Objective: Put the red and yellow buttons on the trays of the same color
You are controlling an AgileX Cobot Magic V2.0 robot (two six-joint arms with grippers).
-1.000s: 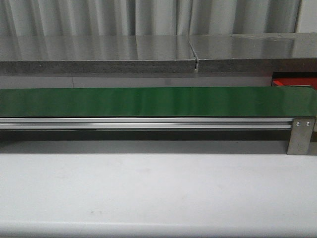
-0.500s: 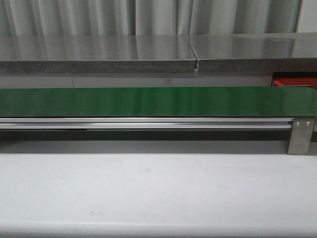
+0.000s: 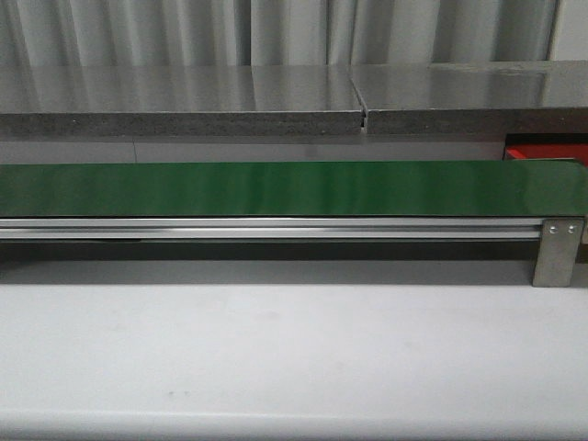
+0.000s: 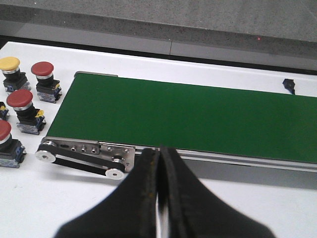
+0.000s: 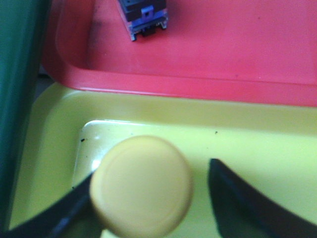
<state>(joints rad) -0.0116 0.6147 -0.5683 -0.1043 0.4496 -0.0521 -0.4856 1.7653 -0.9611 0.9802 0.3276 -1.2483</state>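
Right end effector (image 5: 148, 198) hovered over the yellow tray (image 5: 247, 139), fingers spread around a yellow button (image 5: 141, 186), apparently releasing it; left end effector (image 4: 159, 163) closed, empty

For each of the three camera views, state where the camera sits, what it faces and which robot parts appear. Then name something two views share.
Front view: looks forward over the white table at the green belt; no arm shows.
Left wrist view: above the shut left gripper, facing the belt end and the loose buttons.
Right wrist view: above the right gripper, a yellow button between its fingers, over the yellow tray beside the red tray.
Shared: front and left wrist both show the belt.
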